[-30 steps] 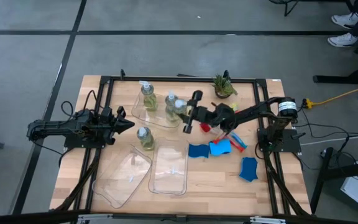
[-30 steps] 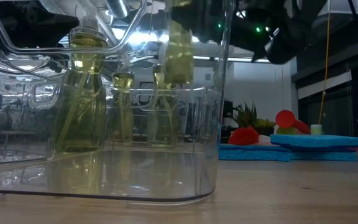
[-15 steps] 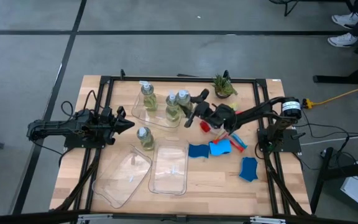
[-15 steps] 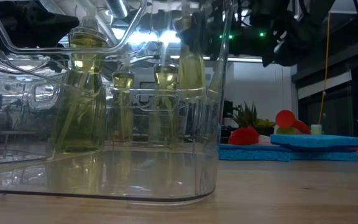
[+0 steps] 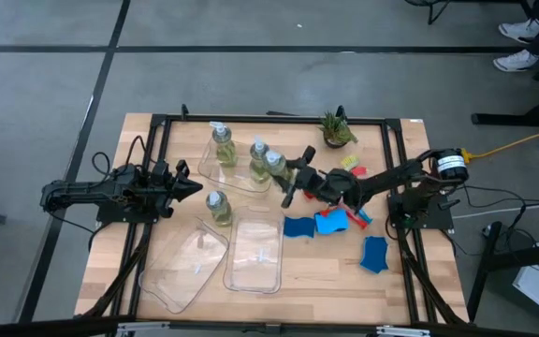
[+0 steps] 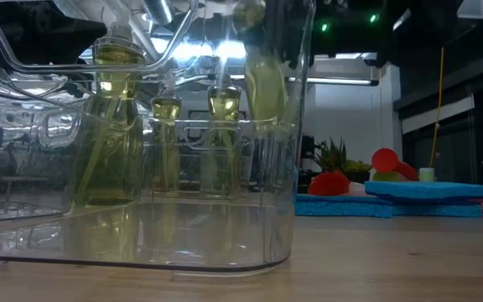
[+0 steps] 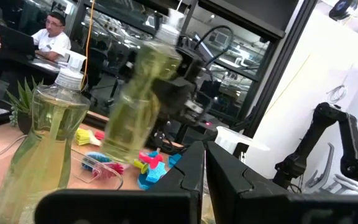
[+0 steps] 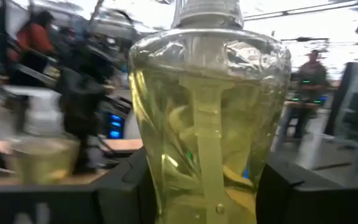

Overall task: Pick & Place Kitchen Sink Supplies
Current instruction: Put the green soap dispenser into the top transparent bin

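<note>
My right gripper (image 5: 288,176) reaches in from the table's right and is shut on a clear pump bottle (image 5: 274,166) of yellow-green liquid, beside the far clear tray (image 5: 237,178). In the right wrist view the bottle (image 8: 207,118) fills the picture. Two more bottles (image 5: 221,146) (image 5: 256,161) stand in that tray, and another (image 5: 217,207) stands just near of it. Blue sponges (image 5: 298,227) (image 5: 374,254) and brushes (image 5: 356,213) lie on the table's right half. My left gripper (image 5: 195,187) waits at the left, shut. My right gripper pinches the bottle's body (image 8: 166,186) between its two fingers (image 8: 120,193), one on each side. It comes roughly level from the table's right. The bottle (image 6: 262,80) is lifted clear above the tray's floor and tilted, as the left wrist view (image 7: 138,112) shows.
Two more clear trays (image 5: 183,267) (image 5: 255,255) lie near the front edge. A small green potted plant (image 5: 337,129) stands at the far right. A yellow-green and a red brush (image 5: 352,166) lie near the plant. People sit in the room behind.
My right gripper has kept hold of the bottle and swung it beside the far tray, first a little toward the far edge, then back toward the near edge. The bottle has tipped over more. The right arm's elbow has drawn toward the table's right.
</note>
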Tool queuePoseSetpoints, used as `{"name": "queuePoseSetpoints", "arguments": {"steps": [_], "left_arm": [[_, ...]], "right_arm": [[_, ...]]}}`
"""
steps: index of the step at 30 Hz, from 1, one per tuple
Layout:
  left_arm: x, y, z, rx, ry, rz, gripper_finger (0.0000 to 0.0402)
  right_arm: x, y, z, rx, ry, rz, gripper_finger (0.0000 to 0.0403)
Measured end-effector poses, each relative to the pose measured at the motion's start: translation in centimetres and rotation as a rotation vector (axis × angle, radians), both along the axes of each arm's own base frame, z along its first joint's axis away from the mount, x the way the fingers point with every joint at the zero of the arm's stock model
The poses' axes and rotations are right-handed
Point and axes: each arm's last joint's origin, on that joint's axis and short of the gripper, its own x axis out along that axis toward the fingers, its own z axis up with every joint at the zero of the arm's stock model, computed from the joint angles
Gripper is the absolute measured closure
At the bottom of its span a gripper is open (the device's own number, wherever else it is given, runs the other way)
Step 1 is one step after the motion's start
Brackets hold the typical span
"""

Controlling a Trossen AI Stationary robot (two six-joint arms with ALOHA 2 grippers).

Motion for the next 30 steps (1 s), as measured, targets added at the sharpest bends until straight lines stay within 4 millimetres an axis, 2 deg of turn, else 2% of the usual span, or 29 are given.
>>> {"name": "queuePoseSetpoints", "arguments": {"steps": [4, 11, 13, 17, 21, 25, 30], "left_arm": [[0.0, 0.0, 0.0, 0.0, 0.0, 0.0, 0.0391], [0.0, 0.0, 0.0, 0.0, 0.0, 0.0, 0.0391], [0.0, 0.0, 0.0, 0.0, 0.0, 0.0, 0.0391], [0.0, 0.0, 0.0, 0.0, 0.0, 0.0, 0.0391], [0.0, 0.0, 0.0, 0.0, 0.0, 0.0, 0.0391], [0.0, 0.0, 0.0, 0.0, 0.0, 0.0, 0.0391], [0.0, 0.0, 0.0, 0.0, 0.0, 0.0, 0.0391]], "right_arm": [[0.1, 0.8, -0.7, -0.001, 0.045, 0.074, 0.0231], [-0.3, 0.6, -1.9, 0.027, 0.107, 0.071, 0.0231], [-1.2, 0.0, -2.7, 0.083, 0.058, 0.051, 0.0231], [-4.4, -2.0, -4.5, 0.163, -0.087, 0.007, 0.0231], [-6.8, -2.6, -5.0, 0.089, -0.16, -0.009, 0.0231], [-6.6, -3.2, -5.3, 0.008, -0.103, -0.02, 0.0231], [-5.2, -5.5, -4.3, -0.056, -0.125, -0.128, 0.0225]]}}
